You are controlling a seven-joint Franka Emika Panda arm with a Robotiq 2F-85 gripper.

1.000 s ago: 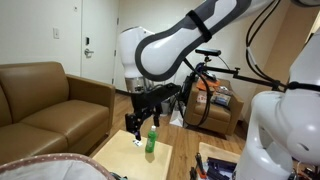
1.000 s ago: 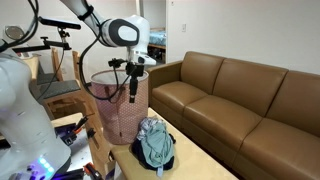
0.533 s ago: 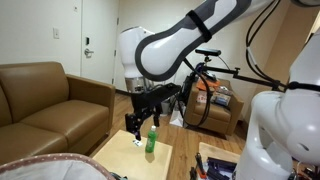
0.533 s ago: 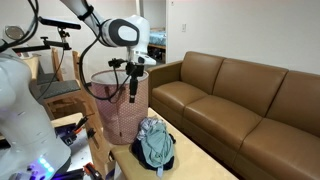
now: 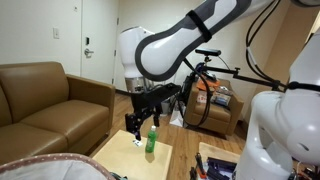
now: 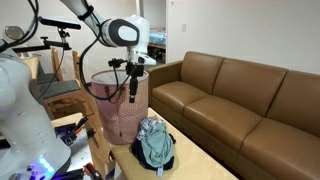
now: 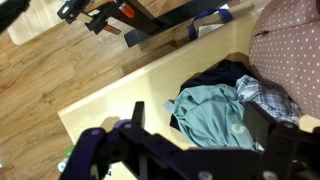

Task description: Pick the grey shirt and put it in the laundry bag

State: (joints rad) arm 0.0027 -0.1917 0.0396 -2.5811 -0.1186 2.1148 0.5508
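**Hand open over the table, shirt lies under it**

Wrist view, L to R: the wood floor [image 7: 45,60] is far L. Next comes the table [image 7: 110,100] w/ its pale top. The hand [image 7: 190,145] is open. Its 2 fingers [image 7: 97,148] stand wide apart w/ nothing btwn them. The shirt [image 7: 210,112] lies crumpled on the table, below the hand, and the hand does not touch it. A checked cloth [image 7: 262,95] touches the shirt on the R. A dark cloth [image 7: 225,72] lies just past the shirt. The spotted bag [image 7: 295,40] is out past the R finger, close by the clothes.

In an exterior view, the bag [image 6: 112,110] stands upright at the L. The hand [image 6: 134,88] hangs from the arm [image 6: 125,30] and points down, seen in front of the bag's rim. The shirt [image 6: 157,148] is lower, to the R of the hand, on top of the clothes on the table [image 6: 200,165]. The brown sofa [image 6: 240,100] is further R, well apart from the hand.

In an exterior view, the sofa [image 5: 50,100] is on the L and the bag's rim [image 5: 50,165] shows low down. The hand [image 5: 142,122] hangs open over the table [image 5: 125,152]. A green bottle [image 5: 151,140] stands upright on the table, just under one finger. They don't touch.
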